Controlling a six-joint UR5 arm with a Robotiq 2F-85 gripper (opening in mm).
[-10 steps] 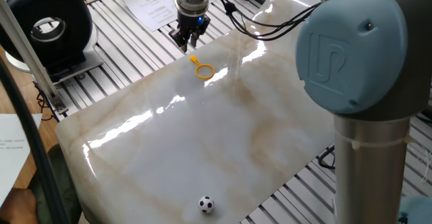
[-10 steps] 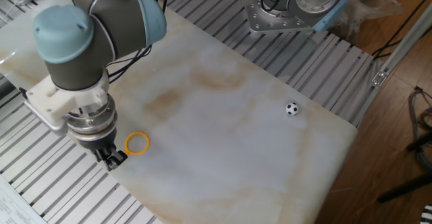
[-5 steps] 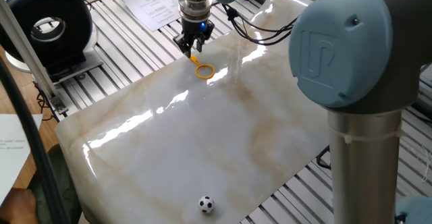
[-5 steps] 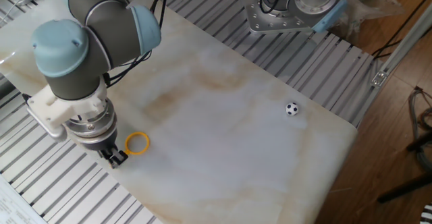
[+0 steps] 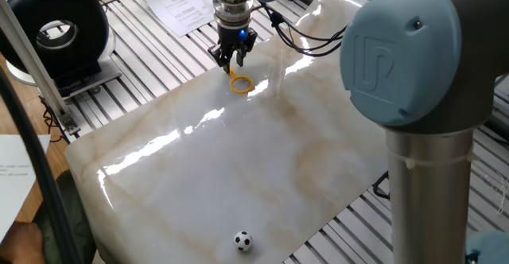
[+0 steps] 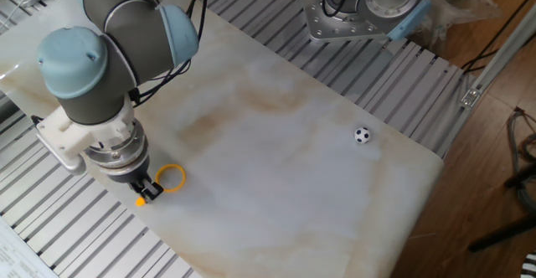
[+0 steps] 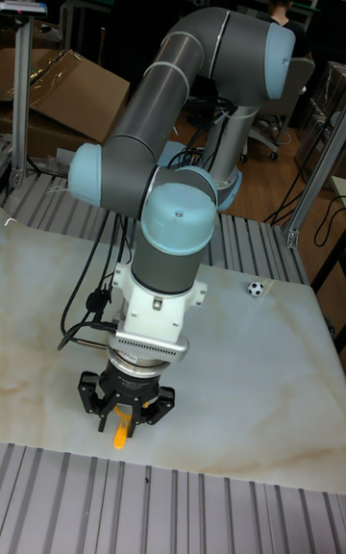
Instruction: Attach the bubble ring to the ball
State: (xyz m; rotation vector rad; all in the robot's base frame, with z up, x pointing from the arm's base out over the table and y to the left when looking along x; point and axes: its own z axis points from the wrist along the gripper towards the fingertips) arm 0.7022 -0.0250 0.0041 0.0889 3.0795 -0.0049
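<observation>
Ring (image 5: 241, 83) lies flat on the marble table (image 5: 238, 168) near one edge, its stubby handle pointing toward the slatted metal frame. The gripper (image 5: 231, 64) hangs straight down over that handle; in the tall fixed view the handle (image 7: 120, 437) shows orange between the jaws (image 7: 123, 416), and in the other fixed view the handle end (image 6: 144, 198) pokes out just under the fingers while the hoop (image 6: 171, 177) lies free beside them. The jaws stand slightly apart on either side of the handle, low at the table; whether they press on it cannot be told. The ball (image 5: 242, 240) sits by itself near the opposite edge of the table, well apart from the ring; it appears small and black-and-white in the other fixed view (image 6: 361, 135) and in the tall fixed view (image 7: 255, 289) too. Off the table, a large black round device (image 5: 54, 29) stands on the slatted frame, and printed sheets (image 5: 181, 5) lie beyond the gripper. The arm's big blue-capped joint (image 5: 413, 53) fills the near side of one fixed view.
</observation>
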